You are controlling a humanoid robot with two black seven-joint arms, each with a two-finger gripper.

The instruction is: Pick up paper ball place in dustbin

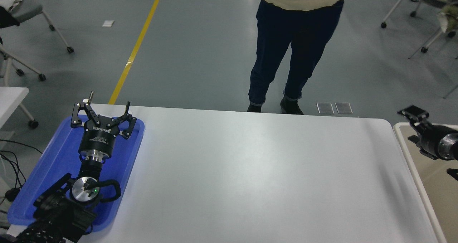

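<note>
Blue tray [53, 171], white table [257, 175], person [297, 46]

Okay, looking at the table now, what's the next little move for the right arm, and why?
Probably draw the right gripper back toward a rest pose. It hangs over the dustbin rim at the right edge with nothing visible between its fingers, and no paper ball shows on the white table, so the drop looks done. The left gripper sits parked, open, over the blue tray.

Left gripper [103, 108] parked over blue tray [53, 164], table's left edge, fingers spread. Right gripper [415, 123] above dustbin [406, 142] rim, table's far right corner.
</note>
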